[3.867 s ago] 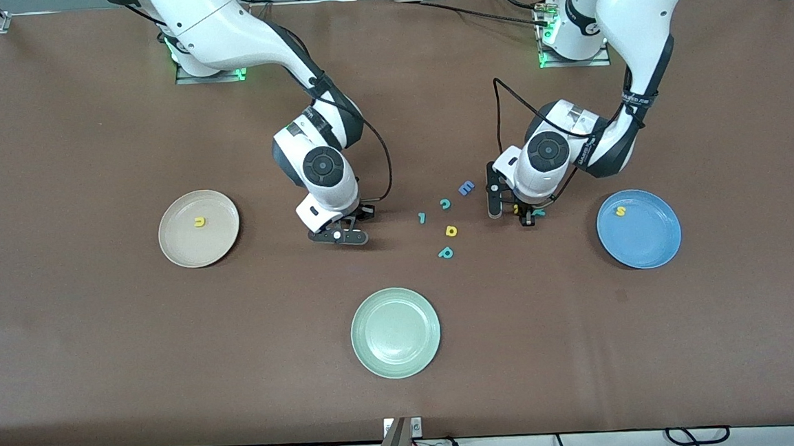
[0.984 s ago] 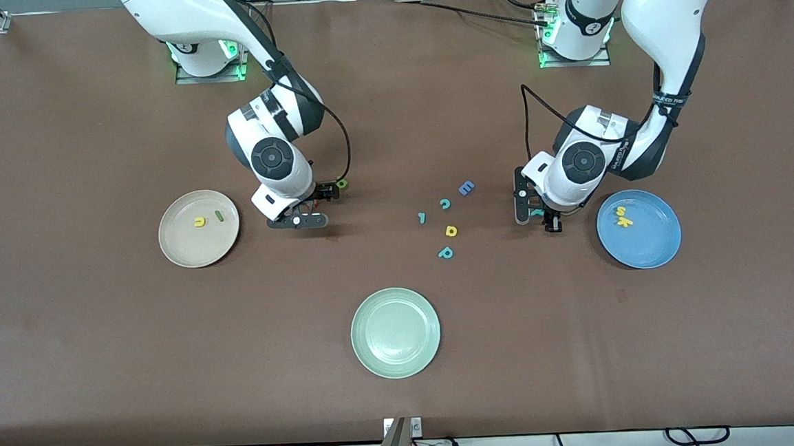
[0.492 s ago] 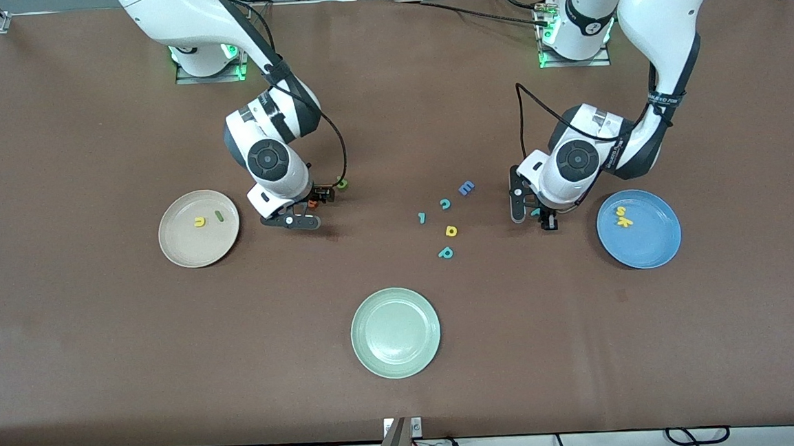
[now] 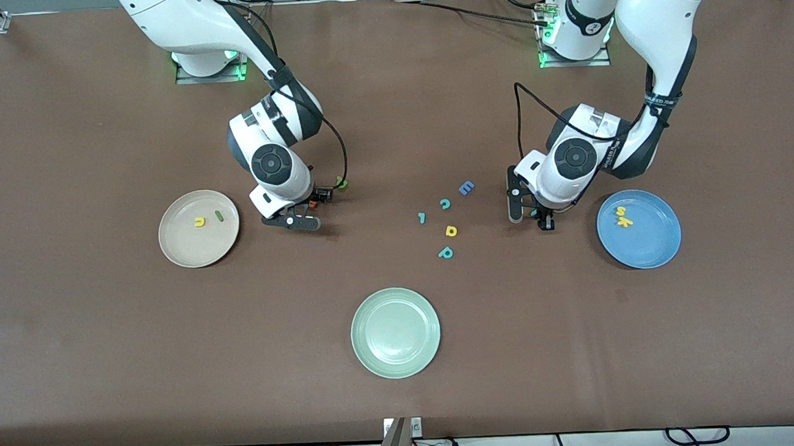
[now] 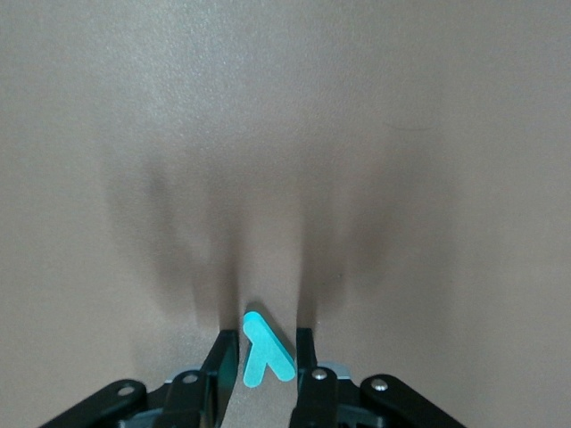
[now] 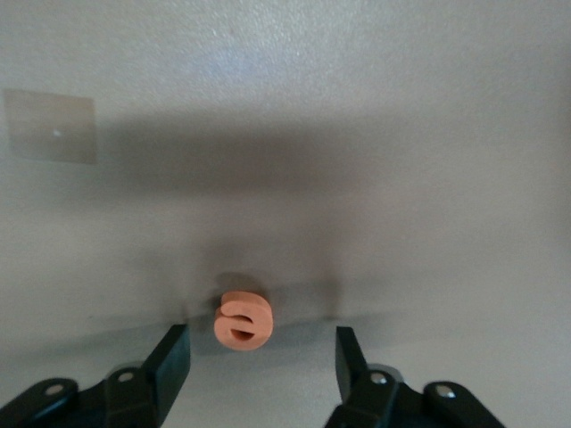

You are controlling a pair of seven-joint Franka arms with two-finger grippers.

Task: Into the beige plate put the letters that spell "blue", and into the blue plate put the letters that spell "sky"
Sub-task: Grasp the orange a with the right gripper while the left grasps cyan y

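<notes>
Left claw (image 5: 260,357) is closing around half-hidden teal y (image 5: 265,353).

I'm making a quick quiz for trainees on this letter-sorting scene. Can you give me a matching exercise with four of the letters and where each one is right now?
Things:
1. orange e
2. teal y
3. yellow u
4. yellow s

Places:
A. in the blue plate
B. on the table between the left gripper fingers
C. in the beige plate
D. on the table between the open right gripper fingers

Pairs: 1-D, 2-B, 3-C, 4-A
</notes>
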